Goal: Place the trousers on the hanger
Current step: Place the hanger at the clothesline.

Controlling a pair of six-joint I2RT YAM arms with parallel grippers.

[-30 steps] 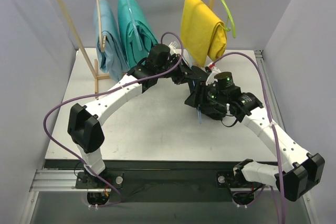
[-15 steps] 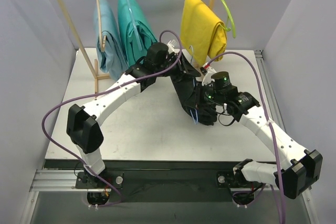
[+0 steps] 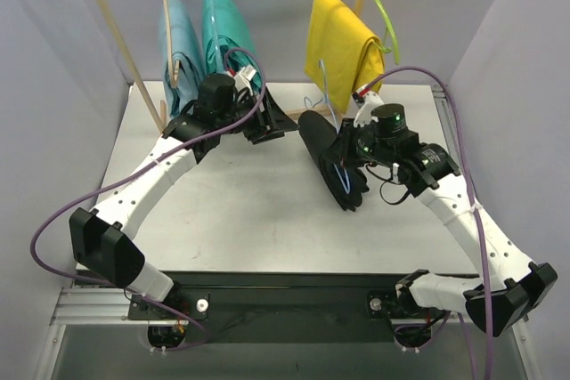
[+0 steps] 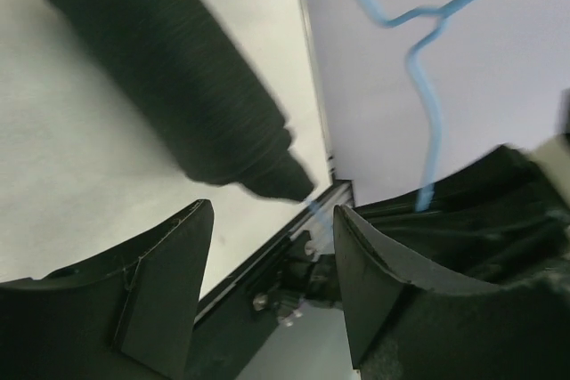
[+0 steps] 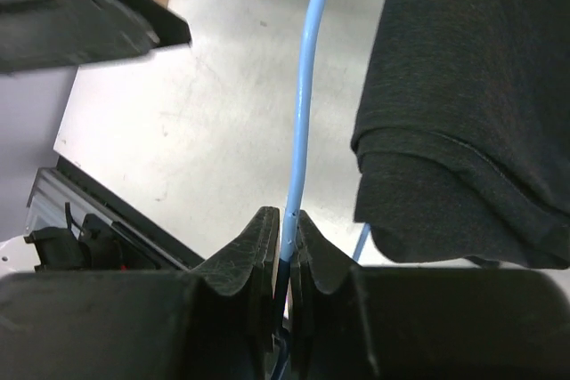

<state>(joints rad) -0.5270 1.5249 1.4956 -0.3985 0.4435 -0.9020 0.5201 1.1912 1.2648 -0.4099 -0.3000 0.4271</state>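
The black trousers [image 3: 322, 150] hang folded over the light-blue wire hanger [image 3: 339, 181], a little right of the table's middle. In the right wrist view my right gripper [image 5: 287, 227] is shut on the hanger [image 5: 305, 86], with the trousers [image 5: 472, 104] draped just to its right. My left gripper [image 3: 270, 122] stands open and apart from the trousers, to their left. Nothing sits between its fingers [image 4: 272, 251] in the left wrist view. There the trousers [image 4: 169, 86] and the hanger's wire [image 4: 426, 86] lie ahead of it.
A wooden rack [image 3: 116, 37] stands at the back. On it hang a pale-blue garment [image 3: 178, 60], teal trousers [image 3: 227, 37], and yellow trousers [image 3: 338, 46] on a lime-green hanger [image 3: 378, 6]. The left gripper is close below the teal trousers.
My left gripper opened, let go of the trousers and drew back left toward the rack. My right gripper shut on the hanger's wire. The trousers now hang from the hanger.
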